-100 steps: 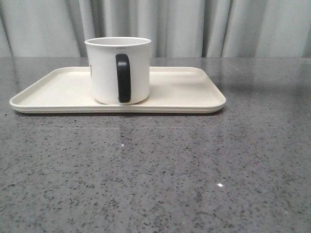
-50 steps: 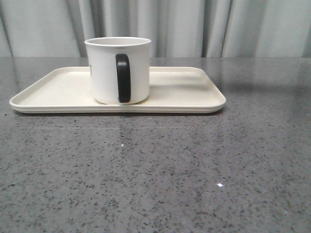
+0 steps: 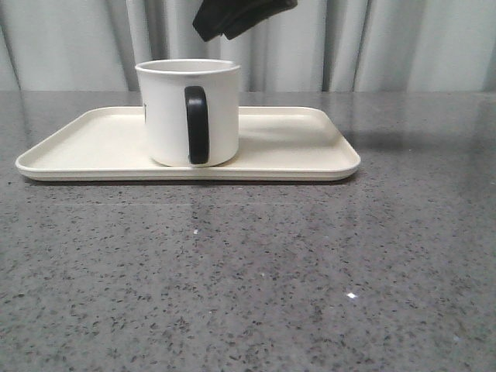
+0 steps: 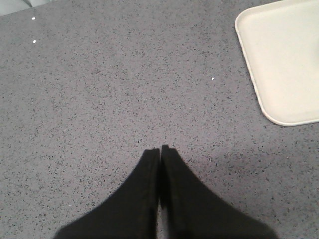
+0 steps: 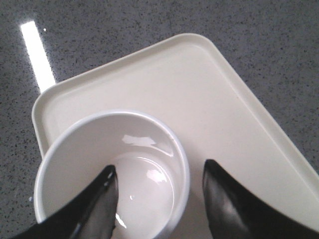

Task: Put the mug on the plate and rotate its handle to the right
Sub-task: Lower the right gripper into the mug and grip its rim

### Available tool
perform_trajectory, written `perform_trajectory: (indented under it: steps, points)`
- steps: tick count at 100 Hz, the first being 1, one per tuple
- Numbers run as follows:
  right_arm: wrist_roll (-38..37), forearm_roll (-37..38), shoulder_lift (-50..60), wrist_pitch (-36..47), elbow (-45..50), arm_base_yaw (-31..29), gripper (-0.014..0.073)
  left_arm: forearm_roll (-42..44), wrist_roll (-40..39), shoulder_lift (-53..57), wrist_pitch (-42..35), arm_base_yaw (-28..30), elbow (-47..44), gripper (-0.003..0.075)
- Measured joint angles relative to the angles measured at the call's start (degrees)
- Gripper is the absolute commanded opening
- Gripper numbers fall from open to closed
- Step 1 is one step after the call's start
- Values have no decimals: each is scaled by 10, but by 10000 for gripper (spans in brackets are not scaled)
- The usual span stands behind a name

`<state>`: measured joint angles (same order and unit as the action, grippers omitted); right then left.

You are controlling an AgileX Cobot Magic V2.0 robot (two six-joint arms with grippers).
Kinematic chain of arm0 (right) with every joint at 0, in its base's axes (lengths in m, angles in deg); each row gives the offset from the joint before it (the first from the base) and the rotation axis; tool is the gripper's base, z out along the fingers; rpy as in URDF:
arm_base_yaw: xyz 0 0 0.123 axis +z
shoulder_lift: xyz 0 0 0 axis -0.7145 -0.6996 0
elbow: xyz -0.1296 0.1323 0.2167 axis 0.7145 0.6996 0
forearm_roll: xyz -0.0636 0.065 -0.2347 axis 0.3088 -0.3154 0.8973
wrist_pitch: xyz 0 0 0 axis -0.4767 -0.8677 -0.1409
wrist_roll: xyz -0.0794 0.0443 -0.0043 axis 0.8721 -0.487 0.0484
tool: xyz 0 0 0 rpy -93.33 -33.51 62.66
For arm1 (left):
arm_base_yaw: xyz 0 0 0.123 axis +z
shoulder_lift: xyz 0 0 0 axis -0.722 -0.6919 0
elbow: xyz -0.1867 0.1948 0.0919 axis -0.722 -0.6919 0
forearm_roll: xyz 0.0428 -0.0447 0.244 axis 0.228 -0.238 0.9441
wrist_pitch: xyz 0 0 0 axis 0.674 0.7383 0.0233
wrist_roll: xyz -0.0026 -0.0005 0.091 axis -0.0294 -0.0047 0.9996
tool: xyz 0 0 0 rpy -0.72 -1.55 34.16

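The white mug (image 3: 188,112) stands upright on the cream plate (image 3: 294,147), left of the plate's middle. Its black handle (image 3: 197,124) faces the camera in the front view; only a sliver of the printed face shows at its left edge. My right gripper (image 3: 213,35) hangs open above the mug's rim at the top of the front view. In the right wrist view the gripper (image 5: 158,172) straddles the mug's rim (image 5: 182,164), one finger over the inside of the mug (image 5: 89,169), one outside over the plate (image 5: 199,99). My left gripper (image 4: 160,149) is shut and empty over bare table.
The grey speckled table (image 3: 248,271) stretches in front of the plate. A corner of the plate (image 4: 279,55) shows in the left wrist view, apart from the left gripper. Pale curtains (image 3: 403,43) hang behind the table.
My right gripper has come into the front view from the top, above the mug. The mug and the plate have not moved.
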<state>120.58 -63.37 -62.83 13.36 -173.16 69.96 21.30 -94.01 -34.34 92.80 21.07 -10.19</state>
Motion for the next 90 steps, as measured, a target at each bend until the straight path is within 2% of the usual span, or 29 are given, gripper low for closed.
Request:
perform_trajectory:
  steps: [90]
  points:
    - [-17, 19, -38, 14, 0, 0, 401, -1, 0, 0, 1, 0, 0, -20]
